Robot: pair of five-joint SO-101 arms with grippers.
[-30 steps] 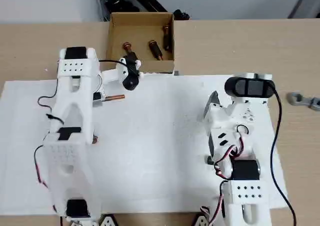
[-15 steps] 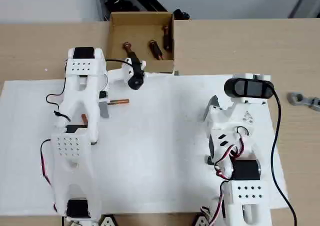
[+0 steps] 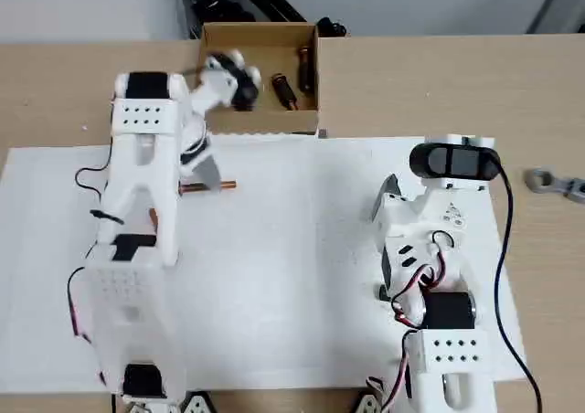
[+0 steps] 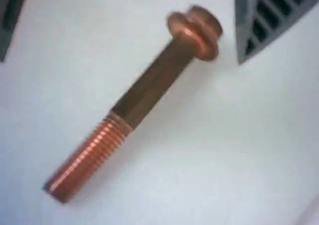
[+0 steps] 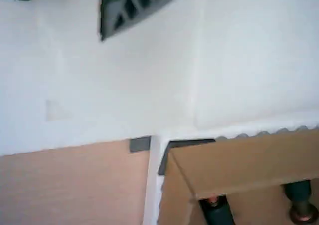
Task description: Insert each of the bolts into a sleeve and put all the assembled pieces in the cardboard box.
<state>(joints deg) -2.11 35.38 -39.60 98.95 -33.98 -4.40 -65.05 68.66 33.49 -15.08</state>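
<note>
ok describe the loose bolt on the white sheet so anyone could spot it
On the white sheet, look near the edge by the cardboard box, right beside the left arm. The copper bolt lies flat there with bare threads and no sleeve, unlike the dark-sleeved ones inside the box.

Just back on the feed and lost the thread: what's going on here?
The left hand hangs open over a bare bolt lying on the white sheet, not gripping it. The right hand rests open and empty at the sheet's right side. The box already holds assembled pieces.
</note>
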